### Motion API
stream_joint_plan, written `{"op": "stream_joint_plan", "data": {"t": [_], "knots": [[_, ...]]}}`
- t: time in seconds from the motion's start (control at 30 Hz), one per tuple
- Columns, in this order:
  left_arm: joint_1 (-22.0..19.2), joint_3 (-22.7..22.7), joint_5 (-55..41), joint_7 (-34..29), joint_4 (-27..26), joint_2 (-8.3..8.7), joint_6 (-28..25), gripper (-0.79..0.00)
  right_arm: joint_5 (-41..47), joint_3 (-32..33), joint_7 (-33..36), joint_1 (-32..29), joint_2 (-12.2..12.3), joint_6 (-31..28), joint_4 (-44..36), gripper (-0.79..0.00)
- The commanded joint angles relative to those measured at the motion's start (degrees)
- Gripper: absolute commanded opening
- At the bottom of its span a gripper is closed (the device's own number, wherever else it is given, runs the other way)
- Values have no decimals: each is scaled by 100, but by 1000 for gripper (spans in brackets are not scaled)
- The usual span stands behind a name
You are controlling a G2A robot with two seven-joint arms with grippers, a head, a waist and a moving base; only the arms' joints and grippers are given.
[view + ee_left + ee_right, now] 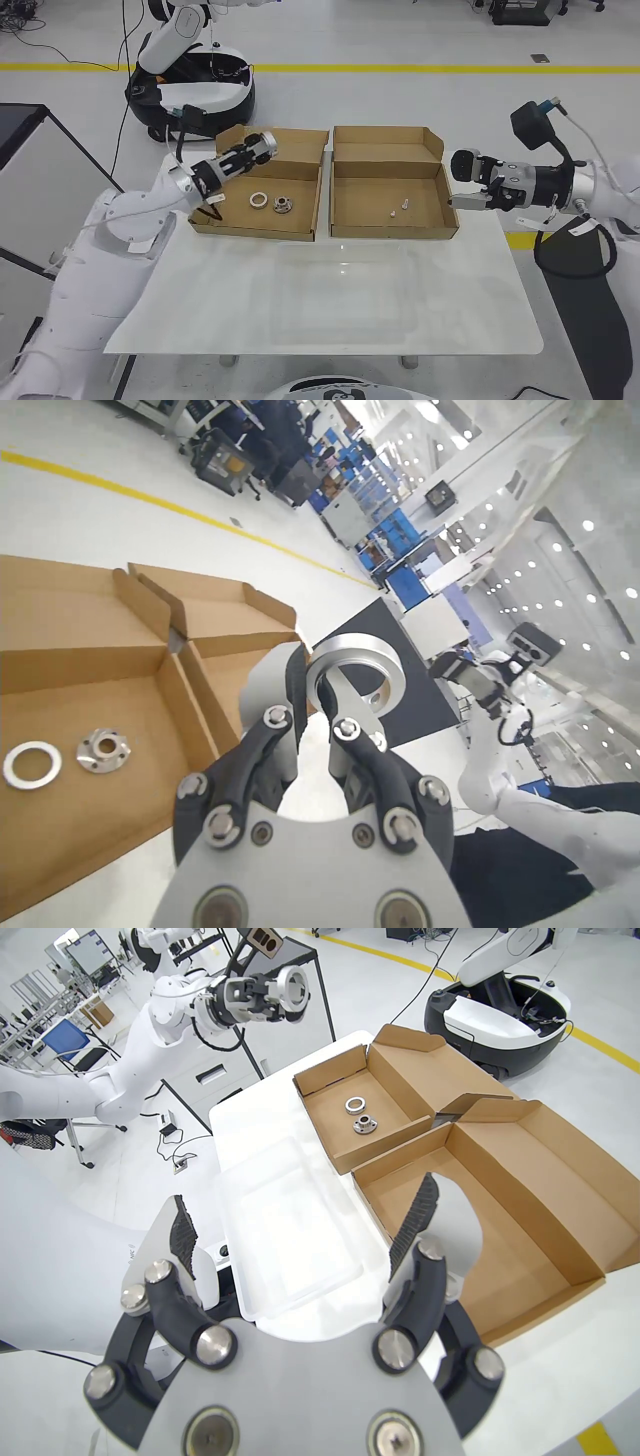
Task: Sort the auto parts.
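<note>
While the left gripper (256, 151) clamps a metal ring (268, 147), the right gripper (458, 185) holds its jaws spread.
Top view: the ring sits between the left jaws, over the left box's (255, 229) far corner; a washer (258, 200) and flanged hub (283, 204) lie in that box, aside from the jaws. Left wrist view: one finger (348, 695) passes through the ring. Right wrist view: the right box (525, 1188) lies just beyond the parted jaws.
</note>
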Motion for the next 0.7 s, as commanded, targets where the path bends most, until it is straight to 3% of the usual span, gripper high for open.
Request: {"op": "stream_joint_plan", "data": {"t": [0.0, 0.4, 0.67], "knots": [[-17, 60, 295, -66, 86, 0, 101, -785, 0, 0, 0, 0, 0, 0, 0, 0], [-481, 247, 1164, -924, 567, 3, 218, -785, 0, 0, 0, 0, 0, 0, 0, 0], [-1120, 421, 1797, -2312, 569, 43, -67, -785, 0, 0, 0, 0, 0, 0, 0, 0]]}}
